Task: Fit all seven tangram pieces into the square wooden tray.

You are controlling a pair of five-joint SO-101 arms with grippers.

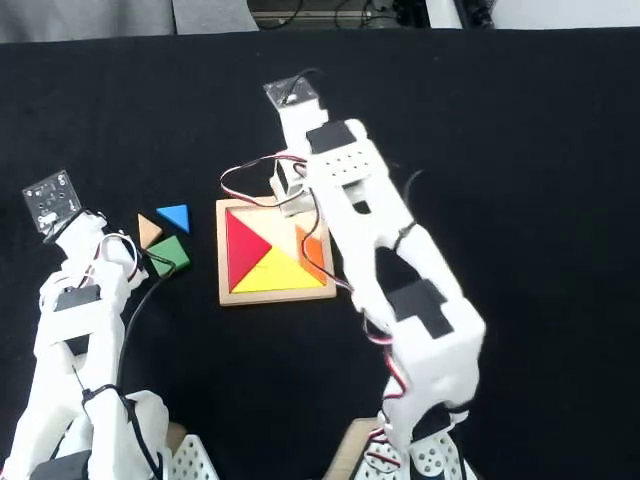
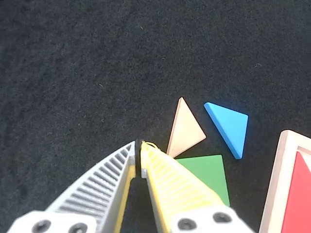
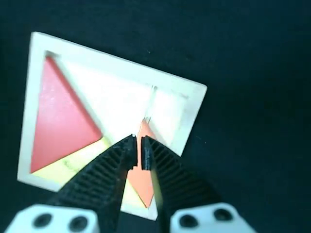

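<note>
The black tabletop (image 1: 520,150) carries the square wooden tray (image 1: 276,296) at its centre, sitting slightly askew.

The red triangle (image 1: 243,250) lies with its long edge along the tray's left wall and its apex pointing at the tray's middle. The yellow triangle (image 1: 272,274) has its long edge along the near wall, with its apex also pointing to the middle. An orange piece (image 1: 312,250) lies against the right wall, partly hidden under the right arm. The far part of the tray is bare wood.

Three pieces lie loose on the tabletop to the left of the tray. The green four-sided piece (image 2: 206,174) is nearest the tray. The tan triangle (image 2: 184,131) is just beside it with its sharp tip pointing away. The blue triangle (image 2: 227,128) lies slantwise, a narrow gap from the tan one.

The right gripper (image 3: 137,141) hangs over the orange piece, all but closed and holding nothing. The left gripper (image 2: 138,145) has its tips pressed together and empty, next to the tan triangle.
</note>
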